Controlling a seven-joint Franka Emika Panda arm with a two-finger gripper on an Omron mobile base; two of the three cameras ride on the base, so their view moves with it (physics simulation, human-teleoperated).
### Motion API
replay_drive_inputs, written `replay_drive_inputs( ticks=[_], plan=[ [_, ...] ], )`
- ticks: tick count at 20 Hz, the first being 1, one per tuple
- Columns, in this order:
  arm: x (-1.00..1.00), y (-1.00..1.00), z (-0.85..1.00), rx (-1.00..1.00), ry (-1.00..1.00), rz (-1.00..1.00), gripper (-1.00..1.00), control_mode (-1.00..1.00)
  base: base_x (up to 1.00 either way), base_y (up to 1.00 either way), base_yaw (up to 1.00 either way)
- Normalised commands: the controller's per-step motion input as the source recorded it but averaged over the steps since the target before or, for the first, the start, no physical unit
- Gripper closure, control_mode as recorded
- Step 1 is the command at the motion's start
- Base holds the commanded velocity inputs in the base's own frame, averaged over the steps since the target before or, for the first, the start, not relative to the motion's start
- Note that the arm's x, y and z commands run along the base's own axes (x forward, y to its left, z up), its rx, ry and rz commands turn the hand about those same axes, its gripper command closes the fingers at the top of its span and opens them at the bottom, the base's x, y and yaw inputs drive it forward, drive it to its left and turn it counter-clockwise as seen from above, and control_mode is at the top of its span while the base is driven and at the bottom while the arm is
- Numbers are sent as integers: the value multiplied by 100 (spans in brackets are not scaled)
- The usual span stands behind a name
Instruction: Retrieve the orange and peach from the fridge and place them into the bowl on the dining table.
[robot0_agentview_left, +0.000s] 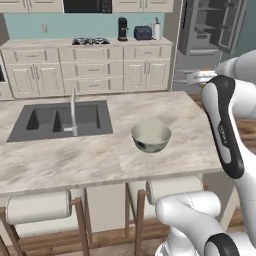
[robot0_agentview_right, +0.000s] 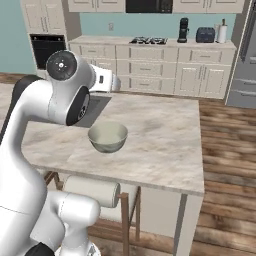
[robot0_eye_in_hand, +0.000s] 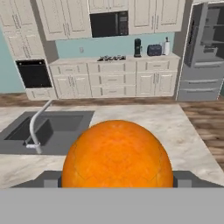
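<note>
Hand view: far right, the fridge (robot0_eye_in_hand: 203, 52) stands open; on the marble tabletop (robot0_agentview_left: 90, 155) the empty bowl (robot0_agentview_left: 151, 136) waits, ahead of and below the jaws, which are spread wide around the orange (robot0_eye_in_hand: 117, 155) they carry

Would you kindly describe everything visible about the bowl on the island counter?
The bowl is small, round and grey-green with a paler rim and a smooth, slightly glossy look. It stands upright and empty on the beige marble island top, to the right of the sink and apart from it. Nothing touches it but the countertop.
</note>
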Motion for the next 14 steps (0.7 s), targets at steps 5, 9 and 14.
replay_drive_inputs(
  ticks=[5, 9, 14],
  plan=[
    [0, 0, 0, 0, 0, 0, 100, 100, 60, 27, -22],
    [0, 0, 0, 0, 0, 0, 100, 100, 49, 14, -11],
    [36, 15, -9, 0, 9, 0, 100, -100, 20, 5, -2]
  ],
)
